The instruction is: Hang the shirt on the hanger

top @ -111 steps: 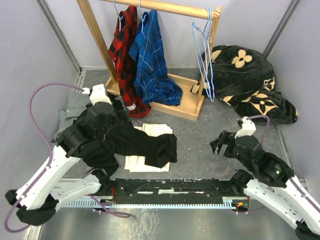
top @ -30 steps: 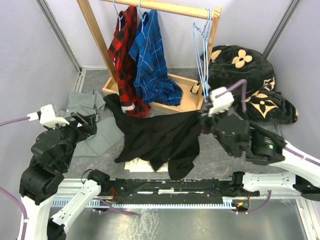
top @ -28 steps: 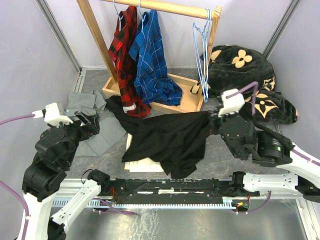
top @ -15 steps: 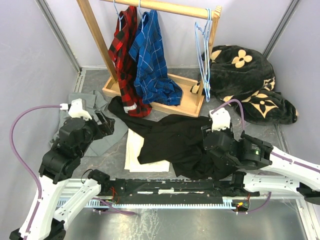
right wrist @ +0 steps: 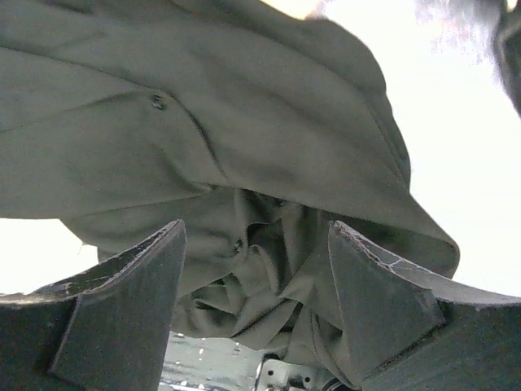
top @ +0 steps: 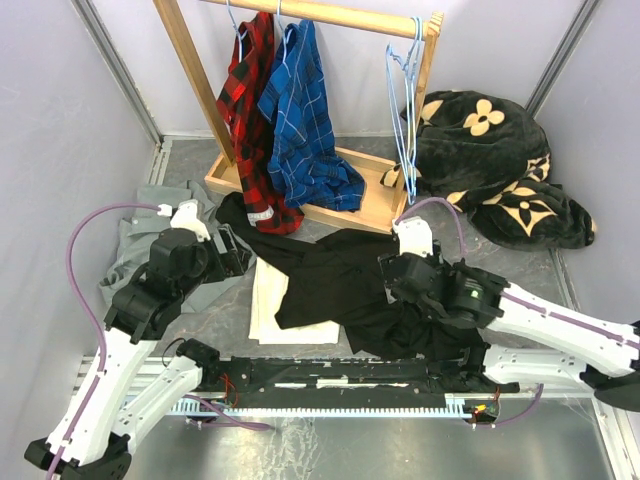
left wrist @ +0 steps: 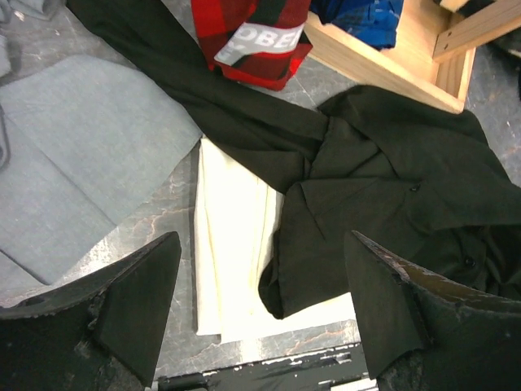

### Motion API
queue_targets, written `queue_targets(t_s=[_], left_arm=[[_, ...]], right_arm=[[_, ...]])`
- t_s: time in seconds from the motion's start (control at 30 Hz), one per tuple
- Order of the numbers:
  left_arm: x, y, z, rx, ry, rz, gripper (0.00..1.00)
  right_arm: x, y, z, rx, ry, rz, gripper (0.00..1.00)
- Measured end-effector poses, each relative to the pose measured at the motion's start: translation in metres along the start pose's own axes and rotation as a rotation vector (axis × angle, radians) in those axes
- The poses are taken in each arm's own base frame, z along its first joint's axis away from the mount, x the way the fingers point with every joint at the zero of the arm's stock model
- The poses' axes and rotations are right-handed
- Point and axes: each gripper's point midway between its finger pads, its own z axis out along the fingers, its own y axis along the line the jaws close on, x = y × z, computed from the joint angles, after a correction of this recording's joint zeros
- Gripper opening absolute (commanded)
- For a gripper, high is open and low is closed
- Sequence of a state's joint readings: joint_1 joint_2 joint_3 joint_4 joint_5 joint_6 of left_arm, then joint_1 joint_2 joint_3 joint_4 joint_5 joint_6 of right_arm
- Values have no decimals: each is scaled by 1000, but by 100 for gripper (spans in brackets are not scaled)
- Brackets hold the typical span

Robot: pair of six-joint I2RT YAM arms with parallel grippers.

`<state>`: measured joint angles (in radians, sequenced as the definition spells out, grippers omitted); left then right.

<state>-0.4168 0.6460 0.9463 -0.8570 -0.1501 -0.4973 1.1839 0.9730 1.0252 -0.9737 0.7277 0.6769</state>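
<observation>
The black shirt (top: pixel 335 285) lies crumpled on the table, partly over a cream cloth (top: pixel 265 300). It also shows in the left wrist view (left wrist: pixel 383 179) and fills the right wrist view (right wrist: pixel 244 155). My right gripper (right wrist: pixel 256 301) is open well above bunched shirt fabric and holds nothing; in the top view (top: pixel 405 300) it is hard to tell from the black cloth. My left gripper (left wrist: pixel 260 318) is open and empty above the cream cloth and the shirt's left edge, left of the shirt in the top view (top: pixel 235 257). Light-blue wire hangers (top: pixel 405 110) hang at the right end of the rack.
A wooden rack (top: pixel 190 70) at the back holds a red plaid shirt (top: pixel 250 110) and a blue plaid shirt (top: pixel 300 110). A grey shirt (top: pixel 150 215) lies at the left. A black blanket with cream flowers (top: pixel 490 160) sits at the back right.
My right gripper carried the shirt up and to the right, then lowered it and let go. My left arm released the shirt, pulled back left, then swung in again.
</observation>
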Motion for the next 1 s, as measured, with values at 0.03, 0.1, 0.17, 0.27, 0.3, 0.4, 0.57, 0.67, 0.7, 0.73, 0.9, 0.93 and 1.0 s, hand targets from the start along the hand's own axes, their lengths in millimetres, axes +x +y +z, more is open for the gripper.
queue_targets(t_s=[0.03,0.1,0.17,0.27,0.3,0.4,0.57,0.67,0.7,0.73,0.9,0.93,1.0], left_arm=[[2,0,2,2,11,1,87],[5,-3,3,16,27,2,86],[6,-4,3,21,34,3,86],[7,-6,3,34,39,3,86],[7,-6,2,35,38,3,86],[9,-6,2,37,39,2,86],[11,-6,2,40,43,3,86],[11,-6,2,40,43,3,86],[11,-6,2,40,43,3,86],[11,-6,2,40,43,3,86],[11,-6,2,41,42,3,86],[10,-6,1,41,41,3,86],[10,-6,1,42,40,3,86]], right_arm=[[8,-3,11,24,34,13,78],[26,-12,30,71,95,43,78],[45,-24,45,109,152,88,80],[68,-44,61,168,218,170,82],[74,-50,64,190,231,197,82],[81,-66,68,254,246,263,84],[85,-104,77,380,251,381,85],[93,-106,93,353,298,437,85],[96,-102,98,327,316,446,84],[101,-94,105,285,341,455,84],[127,-49,122,56,449,489,50],[130,-45,121,31,459,493,29],[128,-42,119,6,452,500,0]])
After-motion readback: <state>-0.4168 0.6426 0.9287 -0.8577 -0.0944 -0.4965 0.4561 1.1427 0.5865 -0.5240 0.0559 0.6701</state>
